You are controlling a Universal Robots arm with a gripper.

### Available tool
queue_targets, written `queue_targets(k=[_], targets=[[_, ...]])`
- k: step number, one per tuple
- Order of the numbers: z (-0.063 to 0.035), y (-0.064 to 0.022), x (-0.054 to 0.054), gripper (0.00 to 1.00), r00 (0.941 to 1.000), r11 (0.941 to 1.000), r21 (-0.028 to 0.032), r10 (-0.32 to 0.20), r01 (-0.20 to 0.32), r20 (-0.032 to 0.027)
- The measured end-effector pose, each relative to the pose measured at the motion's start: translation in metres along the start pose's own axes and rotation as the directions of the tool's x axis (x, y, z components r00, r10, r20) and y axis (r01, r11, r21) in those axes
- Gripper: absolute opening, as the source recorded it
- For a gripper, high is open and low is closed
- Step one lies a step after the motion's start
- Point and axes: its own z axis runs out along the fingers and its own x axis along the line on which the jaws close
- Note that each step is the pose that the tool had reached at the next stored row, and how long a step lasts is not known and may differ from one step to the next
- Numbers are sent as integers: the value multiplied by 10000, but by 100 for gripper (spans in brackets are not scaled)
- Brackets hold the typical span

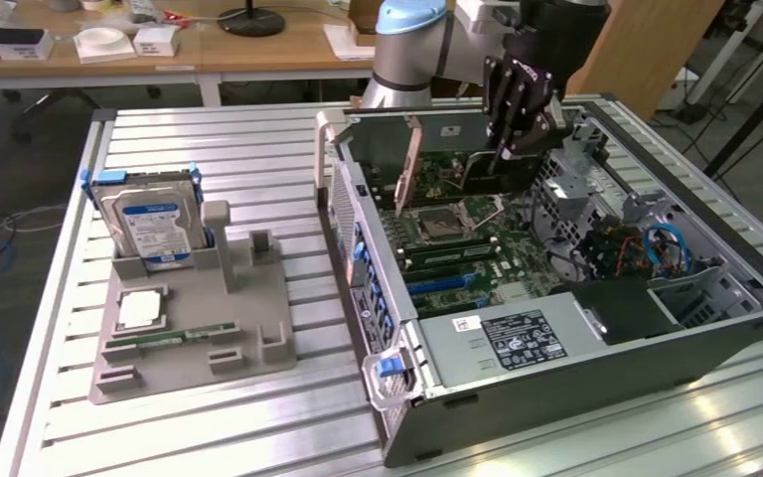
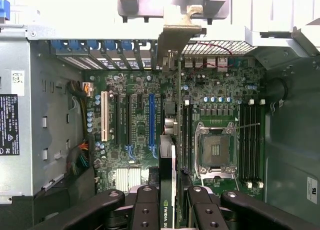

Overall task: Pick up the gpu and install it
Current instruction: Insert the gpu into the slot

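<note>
Green gpu [image 2: 167,162] stands edge-on, clamped between the half-closed pincer's [image 2: 171,197] fingers [image 2: 147,207], over the motherboard [image 2: 135,115] inside the open case [image 1: 594,383].

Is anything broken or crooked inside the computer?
Nothing looks broken or spilled. The gripper holds the gpu on edge over the motherboard, fairly straight. One oddity: the processor socket sits bare, with no cooler on it.

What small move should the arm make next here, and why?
Probably press the gpu straight down toward the motherboard. The gripper holds it edge-on beside the blue slot, its bracket at the rear openings; whether it is seated cannot be told.
</note>
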Motion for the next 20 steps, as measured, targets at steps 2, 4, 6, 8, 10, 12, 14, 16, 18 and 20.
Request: queue_targets(k=[2, 4, 6, 8, 10, 12, 14, 16, 18, 20], targets=[[3, 0, 0, 26, 10000, 10000, 1, 0, 0, 1], [11, 0, 0, 26, 10000, 10000, 1, 0, 0, 3], [23, -1, 0, 26, 10000, 10000, 1, 0, 0, 1], [38, -1, 1, 26, 10000, 10000, 0, 0, 0, 1], [58, -2, 1, 26, 10000, 10000, 0, 0, 0, 1], [81, -3, 1, 26, 10000, 10000, 1, 0, 0, 1], [101, -3, 2, 26, 10000, 10000, 1, 0, 0, -2], [118, -4, 2, 26, 10000, 10000, 0, 0, 0, -2], [124, -4, 2, 26, 10000, 10000, -1, 0, 0, -4], [124, -4, 3, 26, 10000, 10000, -1, 0, 0, -4]])
